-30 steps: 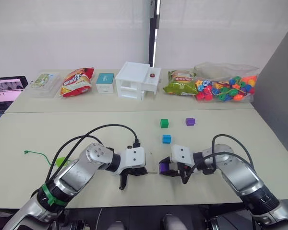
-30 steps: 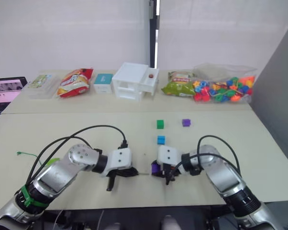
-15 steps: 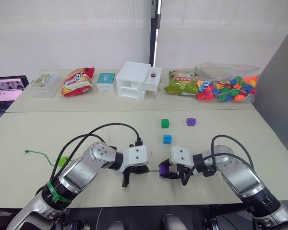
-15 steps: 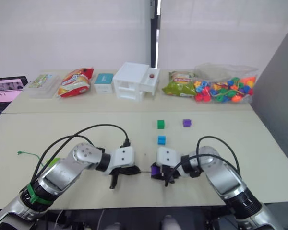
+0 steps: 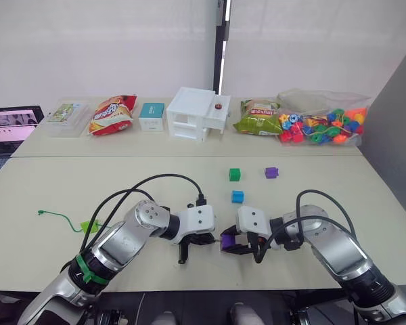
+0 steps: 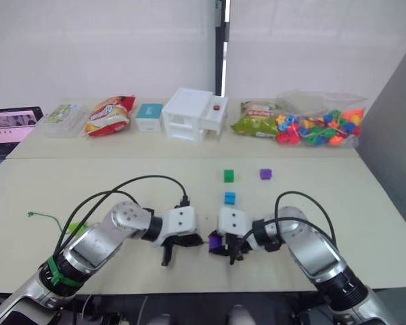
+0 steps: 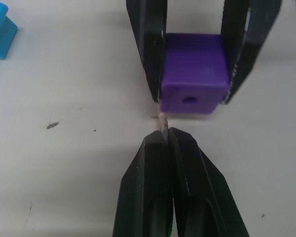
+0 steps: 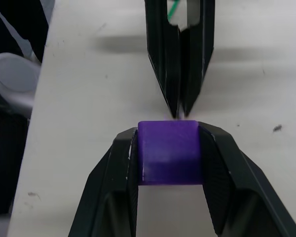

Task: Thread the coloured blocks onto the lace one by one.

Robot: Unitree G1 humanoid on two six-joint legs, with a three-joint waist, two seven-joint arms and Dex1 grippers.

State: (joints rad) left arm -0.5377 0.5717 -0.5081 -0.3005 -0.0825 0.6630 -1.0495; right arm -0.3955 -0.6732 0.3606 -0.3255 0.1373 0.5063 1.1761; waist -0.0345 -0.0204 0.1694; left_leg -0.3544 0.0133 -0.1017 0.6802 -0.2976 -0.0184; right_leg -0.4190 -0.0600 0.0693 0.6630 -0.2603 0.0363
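Lace tip at the purple block's hole

Your right gripper [image 7: 192,96] clamps a purple block [image 7: 193,80] near the table's [image 5: 325,183] front edge; your left gripper [image 7: 166,138] pinches the lace [image 5: 61,218] by its grey tip [image 7: 163,121], just short of the hole. Blue [image 5: 237,196], green [image 5: 234,174] and a second purple block [image 5: 271,172] sit farther back.

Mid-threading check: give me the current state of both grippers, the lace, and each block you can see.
Left gripper: shut on the lace tip, aimed at the held block.
Right gripper: shut on the purple block.
Purple block: held, hole facing the tip, not yet threaded.
Lace tip: at the block's face, beside the hole.
Lace tail: slack on the table.
Blue block: loose on the table.
Dark green block: loose.
Second purple block: loose.
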